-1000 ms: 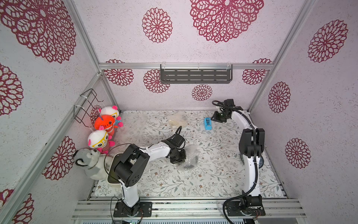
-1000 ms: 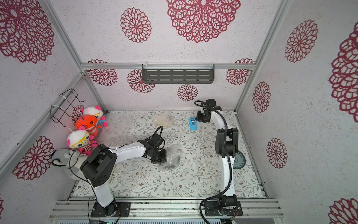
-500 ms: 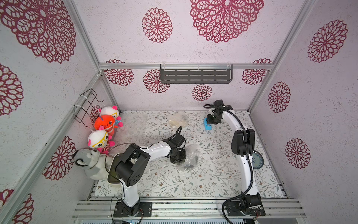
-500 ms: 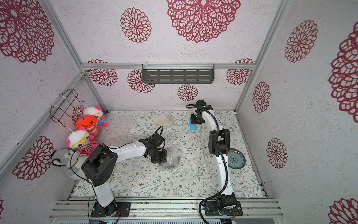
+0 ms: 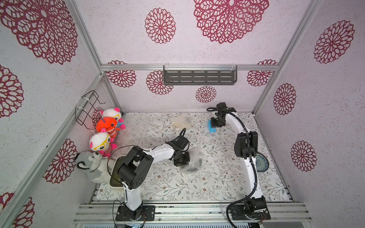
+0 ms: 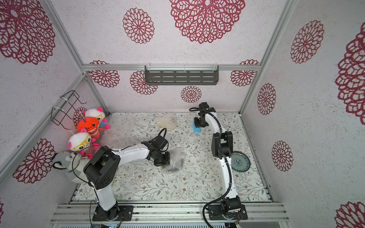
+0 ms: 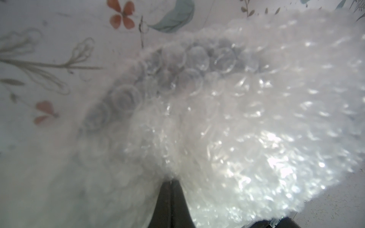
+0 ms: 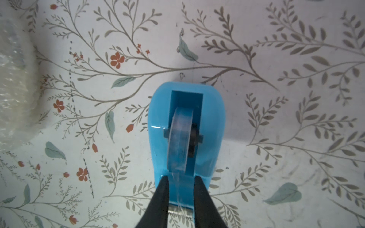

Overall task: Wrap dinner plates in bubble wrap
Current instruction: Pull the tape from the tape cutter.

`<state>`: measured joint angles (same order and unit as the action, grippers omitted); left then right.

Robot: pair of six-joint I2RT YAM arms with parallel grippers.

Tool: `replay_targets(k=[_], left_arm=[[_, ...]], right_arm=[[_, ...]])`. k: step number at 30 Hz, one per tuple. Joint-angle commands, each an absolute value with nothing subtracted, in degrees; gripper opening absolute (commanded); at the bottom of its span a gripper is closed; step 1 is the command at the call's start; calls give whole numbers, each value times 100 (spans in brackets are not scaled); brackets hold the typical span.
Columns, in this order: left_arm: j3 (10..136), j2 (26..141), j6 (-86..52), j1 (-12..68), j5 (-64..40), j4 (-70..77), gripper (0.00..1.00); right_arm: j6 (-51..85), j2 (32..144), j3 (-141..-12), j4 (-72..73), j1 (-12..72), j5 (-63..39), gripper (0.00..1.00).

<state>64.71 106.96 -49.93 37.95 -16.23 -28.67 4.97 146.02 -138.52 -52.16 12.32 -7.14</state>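
Currently the black plate's wrap is being held shut for taping. At the middle of the surface (image 5: 217, 183), the left gripper (image 7: 170, 180) is pinched tight on a gathered fold of bubble wrap (image 5: 194, 159) bunched over the black plate (image 5: 194, 168). Behind it lies a cream plate (image 5: 180, 123), bundled in wrap. Further right, the right gripper (image 8: 180, 185) stands narrowly parted astride the loose tape tail at the blue tape dispenser (image 8: 212, 128), gripping nothing. Far right, the blue-patterned plate (image 6: 241, 162) lies bare. Next, probably: nip the tail, draw a strip, and carry it to the held fold.
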Motion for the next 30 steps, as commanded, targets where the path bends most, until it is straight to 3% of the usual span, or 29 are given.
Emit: replay_targets(k=[1, 11, 14, 21, 30], left_arm=[[6374, 10986, -4948, 3771, -1415, -2953, 0], [6337, 10951, -4965, 3757, -1389, -2947, 0], [6344, 10951, -4958, 3762, -1383, -2953, 0], [6363, 10934, -4968, 3762, -1362, -2978, 0], [6359, 10890, -4981, 3762, -1299, -3032, 0]], right_arm=[[382, 14664, -13992, -5511, 1301, -583, 24], [459, 14769, -13936, -5603, 1369, -753, 17], [405, 14578, -13777, -5561, 1359, -668, 10], [738, 14116, -13231, -5104, 1054, -2000, 0], [1481, 13919, -12434, -3993, 667, -3976, 0]])
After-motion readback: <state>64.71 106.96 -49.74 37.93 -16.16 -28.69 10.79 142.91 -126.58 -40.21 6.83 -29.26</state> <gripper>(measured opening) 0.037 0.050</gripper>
